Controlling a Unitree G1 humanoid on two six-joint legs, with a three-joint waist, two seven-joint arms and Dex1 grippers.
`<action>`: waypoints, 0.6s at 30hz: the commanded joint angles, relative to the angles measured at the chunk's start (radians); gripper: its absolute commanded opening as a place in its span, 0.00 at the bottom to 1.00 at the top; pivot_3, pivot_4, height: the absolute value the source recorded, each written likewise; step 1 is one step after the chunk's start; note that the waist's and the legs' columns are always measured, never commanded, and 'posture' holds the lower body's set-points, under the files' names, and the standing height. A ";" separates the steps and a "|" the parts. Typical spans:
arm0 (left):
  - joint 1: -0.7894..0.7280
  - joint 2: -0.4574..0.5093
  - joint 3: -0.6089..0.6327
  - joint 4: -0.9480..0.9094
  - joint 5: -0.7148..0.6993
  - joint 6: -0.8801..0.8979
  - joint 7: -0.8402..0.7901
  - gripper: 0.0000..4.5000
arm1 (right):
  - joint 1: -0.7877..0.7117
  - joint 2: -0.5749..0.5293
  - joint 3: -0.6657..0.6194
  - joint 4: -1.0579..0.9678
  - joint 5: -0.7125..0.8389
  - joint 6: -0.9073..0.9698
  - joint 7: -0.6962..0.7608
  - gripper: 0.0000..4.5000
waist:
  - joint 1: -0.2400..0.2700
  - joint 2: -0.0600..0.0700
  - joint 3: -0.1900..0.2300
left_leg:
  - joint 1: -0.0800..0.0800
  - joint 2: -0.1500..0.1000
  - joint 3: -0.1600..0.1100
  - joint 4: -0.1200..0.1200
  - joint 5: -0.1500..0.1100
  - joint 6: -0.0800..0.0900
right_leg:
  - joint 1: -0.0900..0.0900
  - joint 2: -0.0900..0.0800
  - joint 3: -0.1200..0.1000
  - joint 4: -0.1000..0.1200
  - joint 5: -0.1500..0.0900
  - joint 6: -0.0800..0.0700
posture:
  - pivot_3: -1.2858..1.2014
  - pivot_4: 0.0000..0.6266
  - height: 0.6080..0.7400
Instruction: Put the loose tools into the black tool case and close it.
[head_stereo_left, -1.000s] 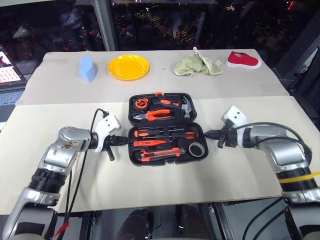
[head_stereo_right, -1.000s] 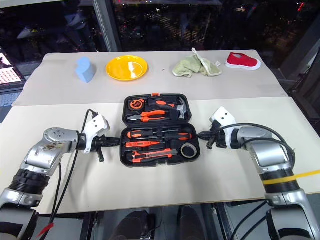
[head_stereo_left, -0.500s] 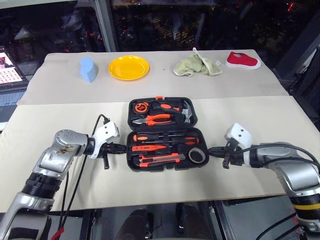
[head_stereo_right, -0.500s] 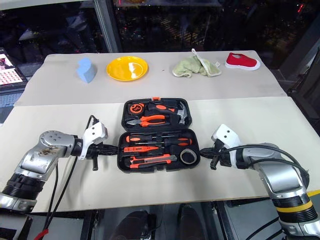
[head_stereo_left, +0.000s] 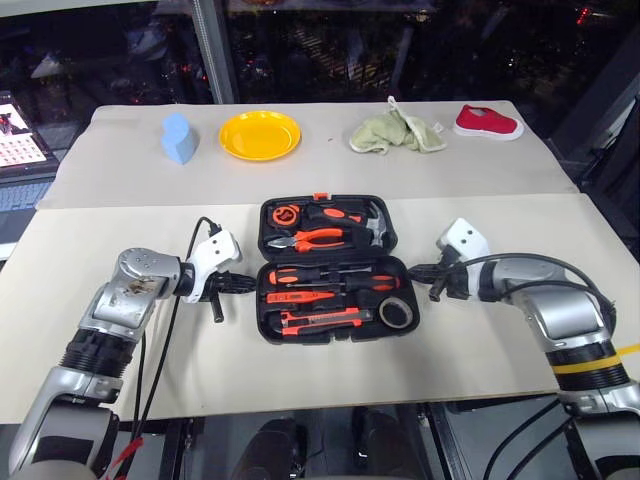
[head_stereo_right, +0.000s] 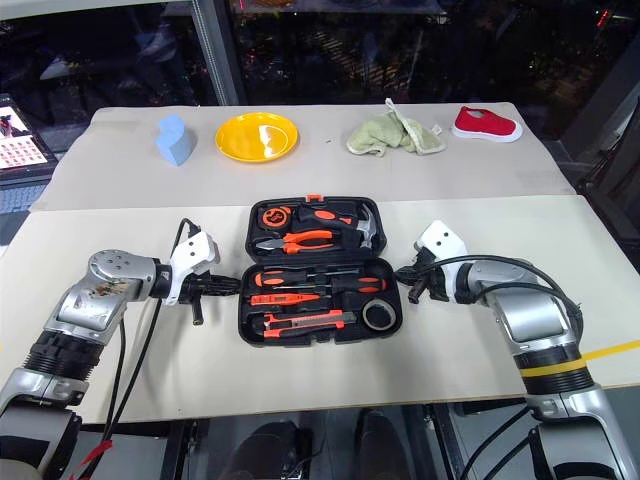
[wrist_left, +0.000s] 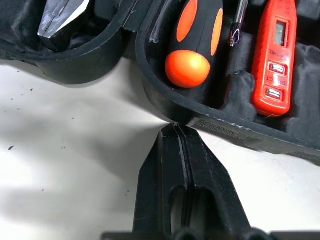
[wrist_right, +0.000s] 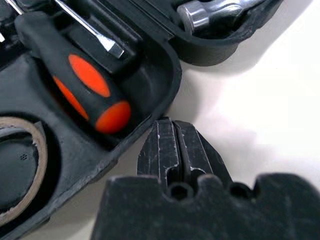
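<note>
Eye view: case (head_stereo_left: 333, 268) lies open mid-table, tools already in its near half; plate (head_stereo_left: 259, 134) and cloth (head_stereo_left: 396, 132) well beyond it.

L wrist view: left gripper (wrist_left: 176, 131) pinched shut, empty, tip at case's near-half rim by a screwdriver (wrist_left: 194, 44), probably to lift that half.

R wrist view: right gripper (wrist_right: 171, 126) also shut, empty, at the opposite rim near tape (wrist_right: 19, 170).

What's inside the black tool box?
The open tool case holds pliers, a hammer and a tape measure in the far half, with screwdrivers, a knife and a tape roll nearer. Whatever lies beneath them is covered.
</note>
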 joint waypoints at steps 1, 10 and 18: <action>0.027 -0.012 -0.018 -0.104 -0.046 -0.011 -0.056 0.01 | 0.009 0.004 0.020 -0.153 0.071 0.047 0.059 0.00 | -0.001 0.000 0.000 | -0.001 0.000 0.000 0.000 0.000 0.000 | -0.001 0.000 0.000 0.000 0.000 0.000 | 0.52 0.24 1.00; 0.154 0.086 -0.054 -0.261 -0.059 0.041 -0.173 0.01 | 0.170 -0.068 -0.016 -0.394 0.108 0.114 0.064 0.00 | -0.005 0.001 -0.001 | -0.005 0.000 0.001 -0.003 0.000 0.000 | -0.007 0.001 0.001 -0.001 0.000 0.000 | 0.52 0.24 1.00; 0.143 0.097 -0.006 -0.192 -0.032 0.091 -0.105 0.01 | 0.268 -0.087 -0.089 -0.451 0.094 0.141 -0.002 0.00 | -0.002 0.001 -0.002 | 0.008 0.000 0.001 -0.003 -0.003 0.004 | 0.005 0.000 0.001 -0.003 -0.001 0.000 | 0.52 0.24 1.00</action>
